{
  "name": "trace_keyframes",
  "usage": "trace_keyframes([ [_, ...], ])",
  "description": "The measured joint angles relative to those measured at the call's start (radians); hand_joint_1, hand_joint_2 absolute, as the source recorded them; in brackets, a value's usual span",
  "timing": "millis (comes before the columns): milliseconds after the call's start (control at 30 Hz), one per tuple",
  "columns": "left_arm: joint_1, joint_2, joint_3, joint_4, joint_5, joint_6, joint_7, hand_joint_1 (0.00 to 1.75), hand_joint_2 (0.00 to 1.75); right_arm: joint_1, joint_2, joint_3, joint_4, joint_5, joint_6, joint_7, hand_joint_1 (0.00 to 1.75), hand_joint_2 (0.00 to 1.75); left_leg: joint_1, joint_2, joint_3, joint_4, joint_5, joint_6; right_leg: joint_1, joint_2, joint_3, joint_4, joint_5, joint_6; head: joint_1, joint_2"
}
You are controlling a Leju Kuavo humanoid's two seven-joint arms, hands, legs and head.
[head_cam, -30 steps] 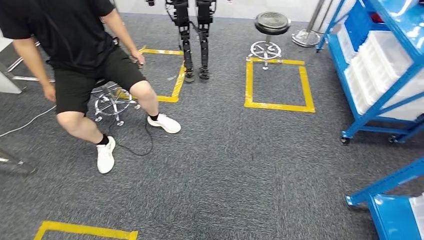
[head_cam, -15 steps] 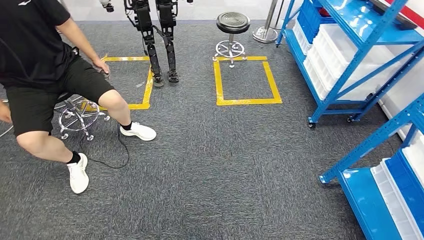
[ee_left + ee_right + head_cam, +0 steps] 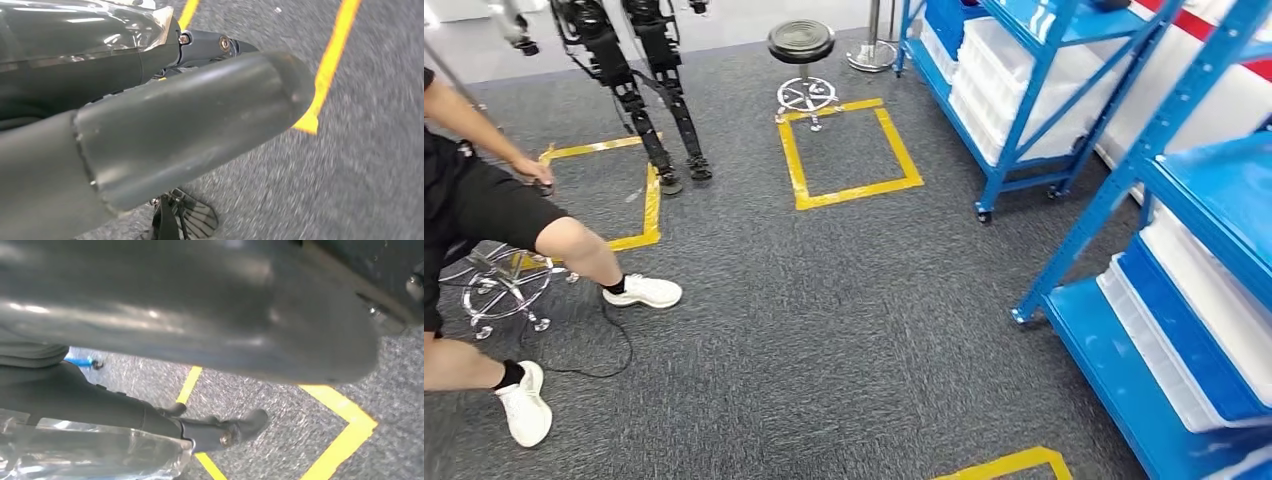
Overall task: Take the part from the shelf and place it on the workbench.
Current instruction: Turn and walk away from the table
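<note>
Left wrist view: I see my left hand (image 3: 150, 145) as a thick grey thumb hanging over the grey carpet (image 3: 370, 175), close to a strip of yellow floor tape (image 3: 327, 70); I cannot tell how its fingers are set or whether they hold anything. My right hand (image 3: 190, 310) is a blurred grey mass over the same carpet and tape, and again I cannot tell the state of its fingers.

From the head view, the blue shelf (image 3: 1064, 70) stands to the right, holding white bins (image 3: 1014, 90); I cannot pick out the part among them. Left of the shelf lies a yellow tape square (image 3: 849, 155) with a black stool (image 3: 801, 45) just beyond it. Further left of the shelf stand another robot's dark legs (image 3: 659, 120), and a seated person (image 3: 494, 230) in black shorts and white shoes.
</note>
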Motion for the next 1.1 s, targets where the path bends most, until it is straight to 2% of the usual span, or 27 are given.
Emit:
trace_keyframes([
  [33,0.002,0.0,0.0,0.001,0.001,0.002,0.003,0.0,0.0,0.0,0.001,0.0,0.0,0.0,0.002,0.0,0.0,0.0,0.0,-0.021,-0.034,0.072,-0.036,0.001,0.003,0.014,-0.001,0.0,0.001,-0.006,-0.001,0.0],
  [67,0.004,0.0,0.0,0.001,0.002,0.004,0.006,0.0,0.0,0.0,0.002,0.001,0.0,0.0,0.003,0.0,0.0,0.0,0.0,-0.03,-0.067,0.136,-0.059,0.003,0.007,0.029,-0.001,0.0,0.0,-0.008,-0.001,0.0],
  [100,0.006,0.0,0.001,0.002,0.003,0.005,0.008,0.0,0.0,0.002,0.003,0.001,0.0,0.0,0.005,0.001,0.0,0.0,0.0,-0.033,-0.088,0.171,-0.063,0.004,0.01,0.044,-0.001,0.001,0.0,-0.009,-0.001,0.0],
  [133,0.007,0.0,0.001,0.002,0.003,0.006,0.009,0.0,0.0,0.004,0.003,0.001,0.0,0.0,0.006,0.002,0.0,0.0,0.0,-0.035,-0.092,0.168,-0.045,0.007,0.012,0.06,0.0,0.002,0.0,-0.009,-0.001,0.0],
  [167,0.008,0.0,0.001,0.002,0.004,0.006,0.01,0.0,0.0,0.005,0.003,0.001,0.0,0.001,0.006,0.003,0.0,0.0,0.0,-0.039,-0.075,0.123,-0.009,0.009,0.013,0.076,0.002,0.003,0.0,-0.009,-0.001,0.0],
  [233,0.008,0.0,0.001,0.002,0.002,0.006,0.011,0.0,0.0,0.006,0.004,0.001,0.0,0.001,0.006,0.003,0.0,0.0,0.002,-0.073,-0.015,-0.015,0.064,0.015,0.014,0.103,0.003,0.007,0.0,-0.007,-0.001,0.0],
  [300,0.007,0.0,0.001,0.003,0.0,0.006,0.011,0.0,0.0,0.004,0.005,0.002,0.0,0.001,0.006,0.003,0.0,0.0,0.001,-0.098,0.016,-0.092,0.089,0.021,0.017,0.124,-0.005,0.01,0.002,0.0,0.0,0.0],
  [333,0.006,0.0,0.001,0.003,0.0,0.007,0.012,0.0,0.0,0.004,0.005,0.003,0.0,0.001,0.006,0.003,0.0,0.0,-0.003,-0.097,0.017,-0.097,0.086,0.024,0.017,0.133,-0.009,0.009,0.004,0.007,0.0,0.0],
  [367,0.005,0.0,0.0,0.003,0.0,0.007,0.014,0.0,0.0,0.006,0.005,0.003,0.0,0.001,0.007,0.003,0.0,0.0,-0.005,-0.085,0.019,-0.102,0.091,0.031,0.016,0.141,-0.015,0.007,0.006,0.015,0.0,0.0],
  [433,0.002,-0.002,0.0,0.002,-0.001,0.006,0.017,0.0,0.0,0.009,0.004,0.004,0.001,0.0,0.007,0.003,0.0,0.0,-0.007,-0.063,0.024,-0.118,0.102,0.047,0.016,0.114,-0.029,0.02,0.001,0.024,0.001,0.0],
  [467,0.003,-0.002,0.0,0.002,-0.001,0.005,0.018,0.0,0.0,0.009,0.004,0.004,0.001,0.0,0.007,0.003,0.0,0.0,-0.006,-0.05,0.027,-0.126,0.107,0.055,0.017,0.087,-0.047,0.051,-0.014,0.023,0.002,0.0],
  [500,0.004,-0.002,0.0,0.002,-0.002,0.004,0.019,0.0,0.0,0.008,0.004,0.004,0.001,-0.001,0.008,0.003,0.0,0.0,-0.007,-0.037,0.028,-0.13,0.109,0.059,0.016,0.058,-0.073,0.1,-0.038,0.02,0.004,0.0],
  [567,0.007,-0.001,0.0,0.002,-0.003,-0.001,0.018,0.0,0.0,0.005,0.002,0.004,0.001,-0.008,0.009,0.001,0.0,0.0,-0.009,-0.007,0.026,-0.131,0.109,0.064,0.011,0.032,-0.143,0.234,-0.09,0.02,0.007,0.0],
  [600,0.007,-0.001,0.0,0.002,-0.004,-0.004,0.018,0.0,0.0,0.006,0.0,0.004,0.001,-0.013,0.009,-0.002,0.0,0.0,-0.01,0.007,0.025,-0.131,0.108,0.064,0.008,0.028,-0.165,0.279,-0.103,0.025,0.007,0.0],
  [633,0.007,-0.002,0.0,0.002,-0.006,-0.009,0.017,0.0,0.0,0.008,-0.003,0.004,0.001,-0.018,0.01,-0.006,0.0,0.0,-0.011,0.021,0.024,-0.131,0.108,0.063,0.005,0.025,-0.167,0.287,-0.1,0.034,0.007,0.0],
  [667,0.006,-0.002,0.0,0.002,-0.007,-0.014,0.015,0.0,0.0,0.009,-0.006,0.004,0.001,-0.022,0.01,-0.01,0.0,0.0,-0.01,0.034,0.025,-0.13,0.106,0.061,0.002,0.018,-0.145,0.249,-0.082,0.044,0.007,0.0],
  [733,0.006,-0.002,-0.001,0.001,-0.014,-0.033,0.008,0.0,0.0,0.008,-0.013,0.001,0.001,-0.032,0.011,-0.017,0.0,0.0,-0.012,0.057,0.03,-0.129,0.101,0.053,-0.003,-0.024,-0.062,0.1,-0.032,0.059,0.007,0.0],
  [767,0.006,0.0,-0.003,0.001,-0.024,-0.053,0.001,0.0,0.0,0.007,-0.016,-0.003,0.0,-0.043,0.01,-0.02,0.0,0.0,-0.015,0.068,0.035,-0.129,0.097,0.046,0.0,-0.045,-0.029,0.041,-0.014,0.058,0.007,0.0],
  [800,0.006,0.004,-0.008,0.001,-0.037,-0.081,-0.008,0.0,0.0,0.007,-0.019,-0.009,0.0,-0.058,0.009,-0.025,0.0,0.0,-0.017,0.077,0.039,-0.128,0.094,0.04,0.004,-0.06,-0.011,0.008,-0.005,0.053,0.006,0.0],
  [833,0.005,0.009,-0.016,0.001,-0.054,-0.115,-0.016,0.0,0.0,0.008,-0.024,-0.019,0.0,-0.078,0.006,-0.03,0.0,0.0,-0.019,0.086,0.043,-0.128,0.091,0.033,0.01,-0.062,-0.01,0.001,-0.004,0.045,0.006,0.0],
  [867,0.003,0.015,-0.027,0.001,-0.073,-0.151,-0.022,0.0,0.0,0.013,-0.029,-0.031,0.0,-0.102,0.003,-0.036,0.0,0.0,-0.018,0.096,0.048,-0.129,0.088,0.026,0.013,-0.051,-0.012,0.0,-0.003,0.038,0.005,0.0],
  [900,-0.001,0.021,-0.041,0.001,-0.096,-0.187,-0.026,0.0,0.0,0.019,-0.033,-0.046,0.0,-0.128,-0.003,-0.042,0.0,0.0,-0.014,0.098,0.051,-0.128,0.085,0.019,0.007,-0.039,-0.01,-0.001,-0.002,0.03,0.005,0.0],
  [933,-0.004,0.028,-0.058,0.0,-0.121,-0.217,-0.029,0.0,0.0,0.027,-0.036,-0.065,0.0,-0.155,-0.011,-0.047,0.0,0.0,-0.01,0.083,0.05,-0.118,0.073,0.012,0.003,-0.027,-0.007,-0.003,0.0,0.023,0.004,0.0],
  [967,-0.007,0.034,-0.076,0.0,-0.145,-0.238,-0.031,0.0,0.0,0.034,-0.038,-0.084,0.001,-0.178,-0.02,-0.049,0.0,0.0,-0.007,0.058,0.041,-0.09,0.051,0.007,-0.002,-0.016,-0.003,-0.005,0.002,0.014,0.003,0.0],
  [1000,-0.009,0.039,-0.094,0.0,-0.167,-0.251,-0.032,0.0,0.0,0.039,-0.039,-0.103,0.001,-0.195,-0.029,-0.05,0.0,0.0,-0.003,0.024,0.021,-0.04,0.019,0.003,-0.006,-0.004,0.001,-0.006,0.004,0.005,0.002,0.0],
  [1033,-0.009,0.043,-0.112,0.001,-0.183,-0.256,-0.032,0.0,0.0,0.042,-0.038,-0.12,0.001,-0.207,-0.037,-0.048,0.0,0.0,-0.003,-0.005,-0.009,0.028,-0.019,0.002,-0.003,0.008,0.0,-0.006,0.005,-0.001,0.002,0.0],
  [1100,-0.007,0.045,-0.133,0.002,-0.199,-0.257,-0.032,0.0,0.0,0.044,-0.036,-0.138,0.001,-0.216,-0.045,-0.044,0.0,0.0,-0.003,-0.028,-0.056,0.13,-0.067,0.002,0.001,0.026,-0.001,-0.005,0.006,-0.007,0.002,0.0],
])
